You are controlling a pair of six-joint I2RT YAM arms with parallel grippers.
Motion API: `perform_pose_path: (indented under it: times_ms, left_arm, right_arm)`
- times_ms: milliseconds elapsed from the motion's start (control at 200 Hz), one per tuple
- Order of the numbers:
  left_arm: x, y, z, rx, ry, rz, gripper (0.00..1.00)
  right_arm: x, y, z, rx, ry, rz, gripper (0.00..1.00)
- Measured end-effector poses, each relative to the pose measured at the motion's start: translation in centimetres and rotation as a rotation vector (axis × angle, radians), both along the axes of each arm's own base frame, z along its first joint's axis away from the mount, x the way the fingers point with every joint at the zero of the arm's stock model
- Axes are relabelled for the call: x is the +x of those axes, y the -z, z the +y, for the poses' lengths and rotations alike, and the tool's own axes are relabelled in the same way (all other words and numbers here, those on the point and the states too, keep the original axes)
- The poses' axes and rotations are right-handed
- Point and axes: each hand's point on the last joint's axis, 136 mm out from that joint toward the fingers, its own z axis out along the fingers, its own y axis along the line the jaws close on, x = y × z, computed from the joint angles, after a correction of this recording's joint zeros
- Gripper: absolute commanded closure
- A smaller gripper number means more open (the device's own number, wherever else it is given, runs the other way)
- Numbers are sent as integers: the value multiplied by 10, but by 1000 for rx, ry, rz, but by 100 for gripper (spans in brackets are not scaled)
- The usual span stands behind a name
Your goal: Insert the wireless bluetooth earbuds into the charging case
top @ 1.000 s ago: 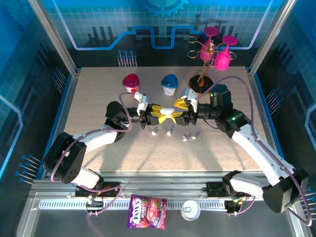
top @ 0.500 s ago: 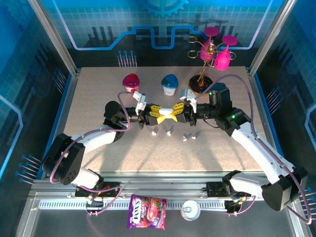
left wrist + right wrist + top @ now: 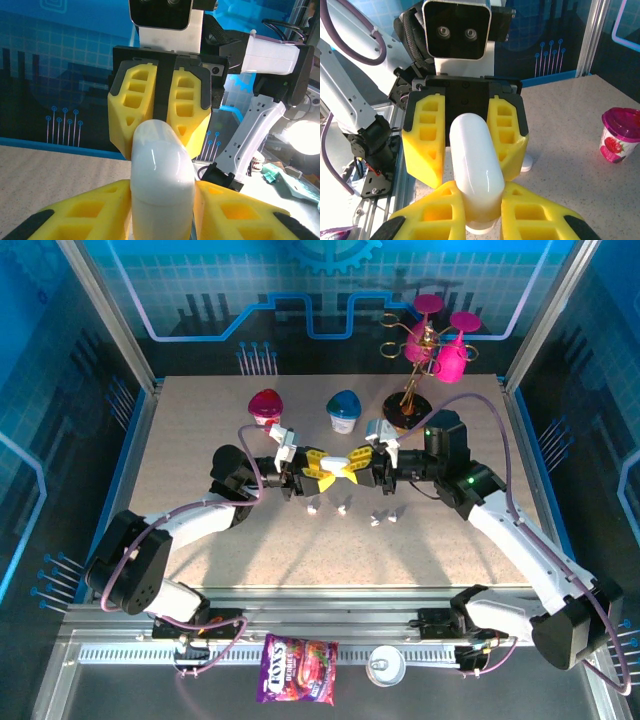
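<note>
Above the middle of the tabletop [image 3: 190,435], the right jaws have just closed and now pinch one end of the smooth white pebble-shaped plastic charging case [image 3: 472,160]. The left jaws at its other end have begun to ease; whether they still grip it I cannot tell, as they sit close against its sides. This looks like a handover, or perhaps a two-armed pull to open the lid. Four tiny white stemmed wireless earbuds [image 3: 343,508] lie on the tabletop just toward the near edge, not yet inserted.

Four tiny white earbuds [image 3: 313,508] are strewn in a loose row on the table [image 3: 200,440]; the white pebble-ish case [image 3: 339,463] is held aloft, shut, just behind them.
</note>
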Motion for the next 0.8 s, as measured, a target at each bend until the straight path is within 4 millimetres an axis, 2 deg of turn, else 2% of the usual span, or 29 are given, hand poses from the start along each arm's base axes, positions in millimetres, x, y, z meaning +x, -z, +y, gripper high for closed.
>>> perform_pose_path:
  times_ms: [140, 480, 585, 800]
  left_arm:
    - [1, 0, 0, -2, -5, 5, 67]
    - [1, -1, 0, -4, -5, 19, 63]
    - [1, -1, 0, -4, -5, 21, 59]
    - [2, -1, 0, -4, -6, 21, 64]
  right_arm:
    - [0, -1, 0, 7, 1, -3, 89]
    - [0, -1, 0, 8, 3, -7, 89]
    - [1, -1, 0, 7, 5, -7, 89]
    - [2, 0, 0, 5, 8, -5, 89]
